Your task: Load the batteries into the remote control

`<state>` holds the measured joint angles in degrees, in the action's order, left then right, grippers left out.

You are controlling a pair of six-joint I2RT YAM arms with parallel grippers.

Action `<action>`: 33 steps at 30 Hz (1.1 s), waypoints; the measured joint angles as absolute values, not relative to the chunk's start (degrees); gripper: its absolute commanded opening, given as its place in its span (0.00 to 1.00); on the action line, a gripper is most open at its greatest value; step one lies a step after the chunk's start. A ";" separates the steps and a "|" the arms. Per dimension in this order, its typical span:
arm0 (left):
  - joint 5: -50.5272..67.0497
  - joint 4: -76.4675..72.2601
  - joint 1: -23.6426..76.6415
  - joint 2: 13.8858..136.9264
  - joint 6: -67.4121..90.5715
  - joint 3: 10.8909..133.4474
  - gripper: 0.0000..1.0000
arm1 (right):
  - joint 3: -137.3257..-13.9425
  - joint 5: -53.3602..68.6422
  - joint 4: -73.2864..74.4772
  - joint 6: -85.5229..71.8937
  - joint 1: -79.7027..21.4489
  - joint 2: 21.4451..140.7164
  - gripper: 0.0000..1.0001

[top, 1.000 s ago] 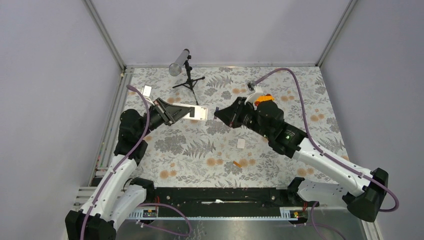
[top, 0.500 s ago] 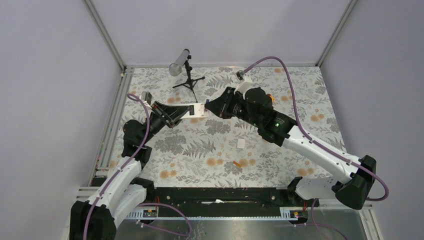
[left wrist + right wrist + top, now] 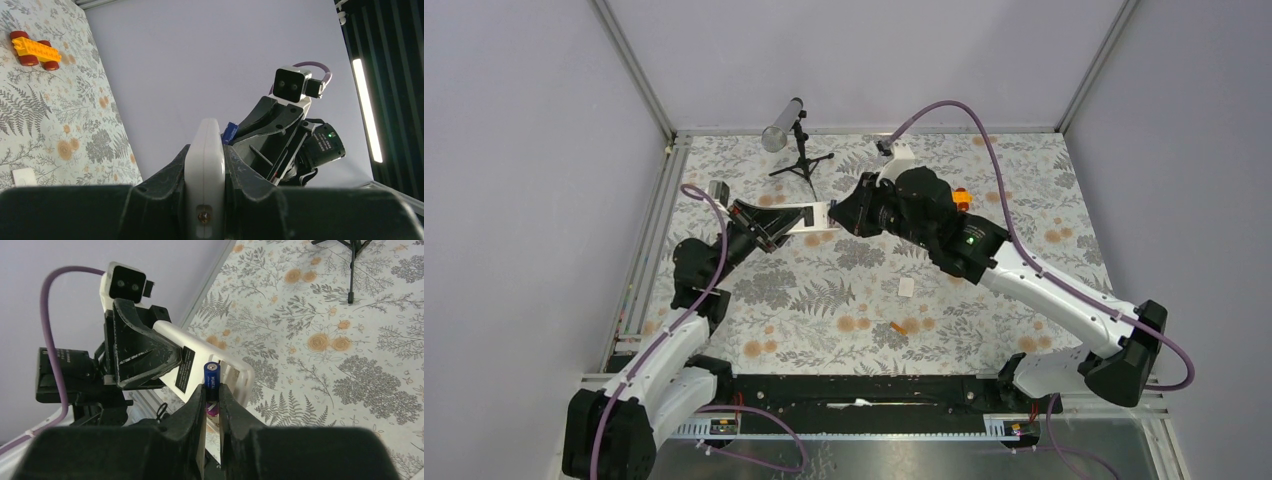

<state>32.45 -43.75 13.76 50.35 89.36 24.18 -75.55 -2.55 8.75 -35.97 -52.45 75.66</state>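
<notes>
My left gripper (image 3: 776,226) is shut on the remote control (image 3: 817,215), a slim white handset held above the table with its back turned toward the right arm. In the left wrist view the remote (image 3: 205,160) stands edge-on between the jaws of the left gripper (image 3: 205,150). My right gripper (image 3: 840,216) is shut on the blue-purple battery (image 3: 212,381), whose tip is right at the open battery bay (image 3: 234,376) at the remote's end (image 3: 200,357). The battery also shows in the left wrist view (image 3: 229,132). The orange battery (image 3: 898,328) lies on the table near the front.
A small white cover plate (image 3: 906,287) lies mid-table. An orange toy car (image 3: 961,198) sits behind the right arm. A tripod (image 3: 802,160) carrying a grey cylinder (image 3: 781,125) stands at the back left. The floral cloth is walled on three sides.
My right gripper has moved left with the blue-purple battery until it reaches the remote's end. My left gripper shifted slightly and still holds the remote.
</notes>
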 measured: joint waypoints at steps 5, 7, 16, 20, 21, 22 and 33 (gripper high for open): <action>32.36 -46.54 14.41 52.66 88.31 23.94 0.00 | -77.56 -5.63 11.92 -33.89 -53.89 77.43 0.13; 32.18 -48.07 14.61 53.58 88.44 23.53 0.00 | -78.04 -6.68 12.97 -33.47 -54.02 77.69 0.13; 31.31 -53.54 15.42 55.96 89.54 21.71 0.00 | -80.58 -8.10 17.30 -32.99 -54.24 78.83 0.16; 31.16 -53.71 15.64 56.01 89.49 21.69 0.00 | -80.84 -8.10 17.87 -32.99 -54.33 78.83 0.17; 31.16 -53.74 15.68 56.03 89.45 21.69 0.00 | -80.84 -8.10 17.96 -32.99 -54.33 78.83 0.17; 31.14 -53.89 15.73 56.12 89.47 21.63 0.00 | -80.90 -8.08 18.04 -32.99 -54.33 78.85 0.17; 30.28 -56.34 15.97 56.86 89.89 21.58 0.00 | -84.20 -7.92 20.62 -32.80 -54.33 80.40 0.20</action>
